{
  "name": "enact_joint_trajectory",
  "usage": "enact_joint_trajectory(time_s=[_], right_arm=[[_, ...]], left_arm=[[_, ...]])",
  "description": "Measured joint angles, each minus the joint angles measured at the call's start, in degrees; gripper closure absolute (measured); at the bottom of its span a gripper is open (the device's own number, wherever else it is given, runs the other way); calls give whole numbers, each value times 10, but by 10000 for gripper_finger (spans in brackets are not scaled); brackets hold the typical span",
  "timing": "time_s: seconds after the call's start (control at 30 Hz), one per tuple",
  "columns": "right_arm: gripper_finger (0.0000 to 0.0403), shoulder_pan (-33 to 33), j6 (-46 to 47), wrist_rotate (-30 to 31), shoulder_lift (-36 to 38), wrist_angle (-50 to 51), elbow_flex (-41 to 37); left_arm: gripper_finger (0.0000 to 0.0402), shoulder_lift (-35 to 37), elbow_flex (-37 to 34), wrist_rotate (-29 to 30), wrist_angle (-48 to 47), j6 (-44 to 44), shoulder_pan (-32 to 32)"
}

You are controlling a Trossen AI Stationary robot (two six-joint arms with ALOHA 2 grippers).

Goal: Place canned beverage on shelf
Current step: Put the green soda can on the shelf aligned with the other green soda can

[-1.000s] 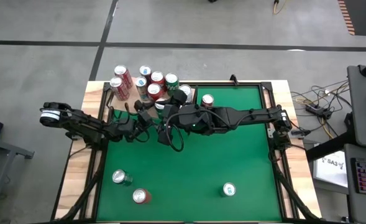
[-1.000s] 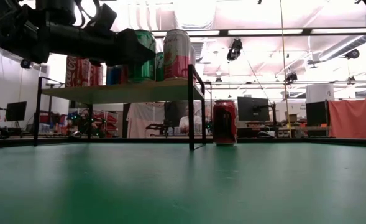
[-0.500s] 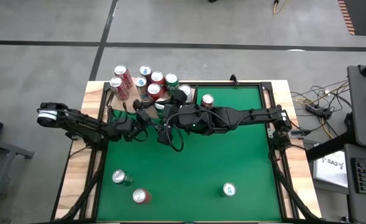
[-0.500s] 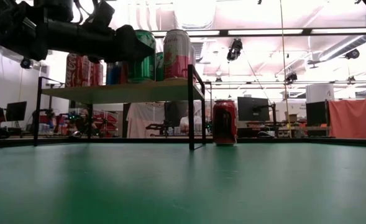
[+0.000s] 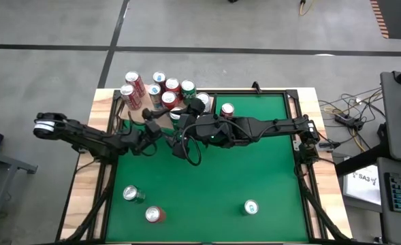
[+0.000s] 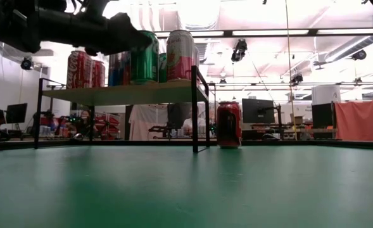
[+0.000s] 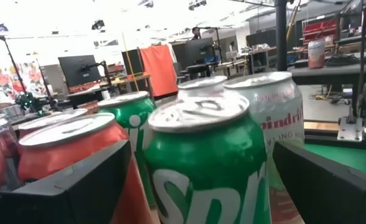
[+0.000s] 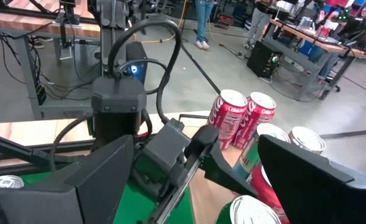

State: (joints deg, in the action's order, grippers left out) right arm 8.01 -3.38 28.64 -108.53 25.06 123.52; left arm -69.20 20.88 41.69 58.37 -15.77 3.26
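Observation:
The shelf [image 6: 126, 94] is a pale board on dark legs at the table's far left. Several cans stand on it, among them a green can [image 7: 204, 162] at its near edge, also in the low view [image 6: 145, 58]. My left gripper [image 7: 201, 168] is open, level with the can's top, one finger on each side of it with a thin gap. In the high view it [image 5: 158, 127] reaches in from the table's left. My right gripper [image 8: 195, 180] is open and empty, hovering beside the shelf [image 5: 181, 131] and pointing at the left arm.
A red can [image 6: 228, 125] stands on the green table just right of the shelf's dark end panel [image 6: 194, 107]. Three loose cans stand near the front edge [image 5: 131, 194] [image 5: 154, 215] [image 5: 250, 207]. Both arms crowd the shelf's near side.
My left gripper has drawn back from the green can toward the table's left edge and risen slightly. More of the can now shows in the low view. The can stays upright on the shelf.

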Motion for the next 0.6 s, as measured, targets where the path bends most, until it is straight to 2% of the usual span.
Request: enact_joint_trajectory(time_s=[0.27, 0.43, 0.6], right_arm=[[67, 0, 6, 0, 0, 0, 0], [67, 0, 10, 0, 0, 0, 0], [67, -2, 20, 0, 0, 0, 0]], left_arm=[[24, 35, 0, 11, -7, -8, 19], [24, 60, 0, 53, -12, -44, 47], [24, 90, 0, 60, -19, -93, 85]])
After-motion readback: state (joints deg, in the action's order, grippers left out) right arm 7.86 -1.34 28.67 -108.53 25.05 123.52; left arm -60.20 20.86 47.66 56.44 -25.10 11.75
